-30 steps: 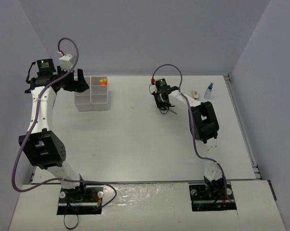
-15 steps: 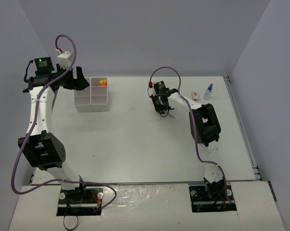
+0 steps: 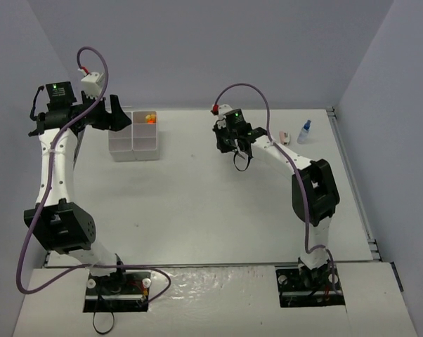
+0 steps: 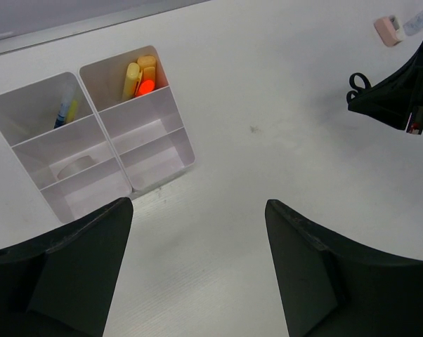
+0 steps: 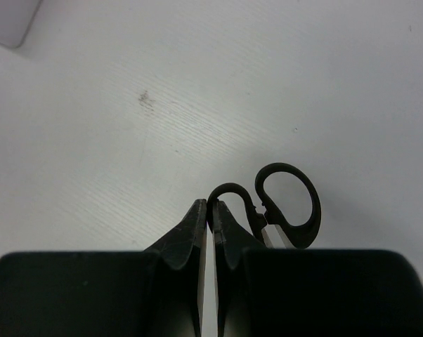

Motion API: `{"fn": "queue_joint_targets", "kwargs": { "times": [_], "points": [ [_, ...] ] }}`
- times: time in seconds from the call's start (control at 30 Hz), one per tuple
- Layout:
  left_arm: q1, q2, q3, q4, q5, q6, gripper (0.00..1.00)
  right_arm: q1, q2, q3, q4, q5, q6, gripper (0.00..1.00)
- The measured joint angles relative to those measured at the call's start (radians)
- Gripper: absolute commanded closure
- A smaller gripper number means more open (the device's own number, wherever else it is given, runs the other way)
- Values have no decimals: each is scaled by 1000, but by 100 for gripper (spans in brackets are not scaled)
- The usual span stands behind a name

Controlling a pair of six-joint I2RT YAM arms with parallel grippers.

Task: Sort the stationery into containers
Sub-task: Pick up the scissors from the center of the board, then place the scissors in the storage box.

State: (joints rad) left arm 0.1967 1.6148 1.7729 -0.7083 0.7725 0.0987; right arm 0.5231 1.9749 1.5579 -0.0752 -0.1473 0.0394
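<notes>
While looking over far middle of table [image 3: 197, 203], found black-handled scissors [image 5: 259, 210] pinched by handle end in right gripper [image 5: 208, 207], fingers pressed together, clear of surface. Noted pink piece [image 3: 284, 136] and small blue-capped bottle [image 3: 305, 131] lying far right. Saw white organizer tray [image 4: 162, 179] far left, holding yellow stick [image 4: 131, 78] beside orange-black marker [image 4: 147, 84], clear tape ring [image 4: 74, 167] in middle compartment. Found left gripper [image 4: 197, 203] spread, empty, near tray.

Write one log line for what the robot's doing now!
right gripper: shut on scissors | left gripper: open, empty, by tray | scissors: not in tray
</notes>
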Motion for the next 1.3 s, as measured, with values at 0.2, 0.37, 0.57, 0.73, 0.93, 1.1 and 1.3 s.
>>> {"fn": "queue_joint_targets", "kwargs": {
  "times": [0.2, 0.37, 0.57, 0.73, 0.93, 1.1, 1.3],
  "points": [
    [0, -107, -81, 59, 31, -123, 27, 129, -86, 27, 78, -52, -13, 100],
    [0, -253, -206, 208, 64, -287, 26, 269, -88, 153, 140, -150, -18, 100],
    [-1, -430, -382, 369, 49, -480, 27, 345, -88, 234, 169, -210, -18, 100],
    [-17, -455, -449, 411, 20, -557, 27, 375, -88, 236, 170, -212, -18, 100],
    [-115, -455, -521, 415, -22, -547, 27, 400, -88, 251, 169, -213, -18, 100],
    [-156, -448, -543, 415, -68, -538, 34, 409, -88, 266, 170, -213, -19, 100],
    [-172, -428, -543, 429, -94, -539, 51, 409, -87, 266, 169, -208, -18, 100]
  ]
}}
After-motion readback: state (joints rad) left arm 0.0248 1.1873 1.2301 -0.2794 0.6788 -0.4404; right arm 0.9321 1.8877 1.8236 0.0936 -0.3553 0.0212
